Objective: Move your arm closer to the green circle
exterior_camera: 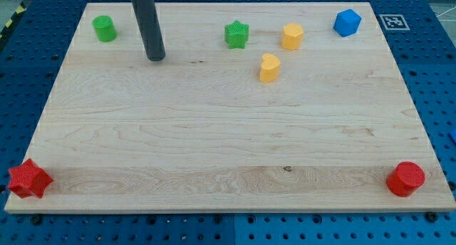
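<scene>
The green circle [105, 28], a short round cylinder, stands near the top-left corner of the wooden board [228, 145]. My tip [155, 58] rests on the board near it, toward the view's right and a little lower, with a strip of bare wood between the two; they do not touch. The tool is a plain dark rod with no jaws, so there is nothing on it to open or close; it holds nothing and meets only the board surface.

Farther to the view's right of the green circle, at about the same height, sits a green star [236, 34], well apart from my tip. Beyond the star in the same direction is a yellow block [292, 36] of roughly hexagonal shape, and lower than it, to the right of the green circle and farther down than my tip, lies a yellow heart [269, 68]. A blue block [348, 22], angular in outline, stands farthest right from the green circle, near the board's top-right corner.

Far below the green circle, at the bottom-left corner, is a red star [28, 179], overhanging the edge. Diagonally opposite the green circle, at the bottom-right corner, is a red circle [406, 179].
</scene>
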### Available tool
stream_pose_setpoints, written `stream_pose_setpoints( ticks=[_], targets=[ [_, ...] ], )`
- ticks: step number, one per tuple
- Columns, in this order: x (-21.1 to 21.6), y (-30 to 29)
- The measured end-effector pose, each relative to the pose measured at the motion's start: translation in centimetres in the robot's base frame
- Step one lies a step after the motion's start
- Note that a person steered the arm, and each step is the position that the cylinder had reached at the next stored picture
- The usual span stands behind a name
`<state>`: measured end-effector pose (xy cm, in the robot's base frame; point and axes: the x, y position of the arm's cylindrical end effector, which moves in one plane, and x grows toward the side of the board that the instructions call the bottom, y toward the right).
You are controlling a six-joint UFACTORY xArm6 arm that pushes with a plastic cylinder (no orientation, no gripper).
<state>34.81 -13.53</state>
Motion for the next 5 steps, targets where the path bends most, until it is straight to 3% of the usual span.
stream_pose_setpoints(
  ticks=[1,5],
  targets=[
    [0.0,-5.6],
    [-1.4,-12.5]
  ],
)
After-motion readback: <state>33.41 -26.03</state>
